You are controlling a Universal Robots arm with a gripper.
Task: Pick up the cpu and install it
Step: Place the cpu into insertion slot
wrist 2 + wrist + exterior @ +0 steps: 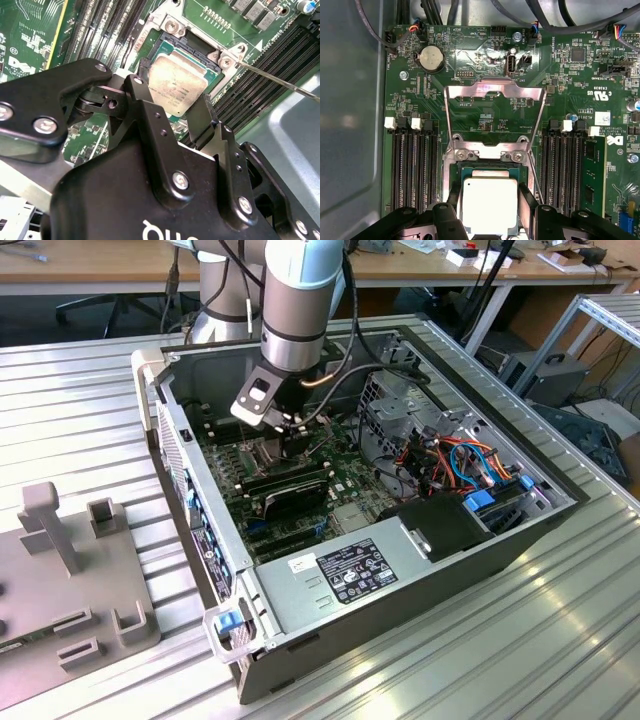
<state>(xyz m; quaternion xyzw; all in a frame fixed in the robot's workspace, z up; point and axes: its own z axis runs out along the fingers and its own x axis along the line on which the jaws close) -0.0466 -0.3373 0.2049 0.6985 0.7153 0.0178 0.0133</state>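
Silver-grey metal shows between my black fingers [529, 202]: the cpu [490, 207], a small flat square chip. My gripper [172, 92] is closed on it, one finger pressed against each of two opposite edges.

In both wrist views the chip lies squarely over the socket [487, 172] on the green motherboard [470, 80]. I cannot tell whether it already rests in the socket or hangs just above it. The hinged metal frame [492, 95] of the socket is swung open and stands tilted up from the board beyond the chip. A thin metal lever [280, 82] slants out past one corner of the socket. Rows of black memory slots [412, 165] run along both sides of the socket. A round coin battery [431, 59] sits farther up the board, well apart from the chip.

In the exterior view my arm [295, 310] reaches straight down into an open computer case [500, 550], which lies on its side on a ribbed aluminium table [480, 660]. My wrist is low over the board, beside two long black memory sticks [285, 485]. A grey power supply [350, 575] fills the near corner of the case, and coloured cables [470, 465] bunch toward the exterior view's right. On the table at the exterior view's left lies a grey fixture plate [60, 580], well apart from the case.
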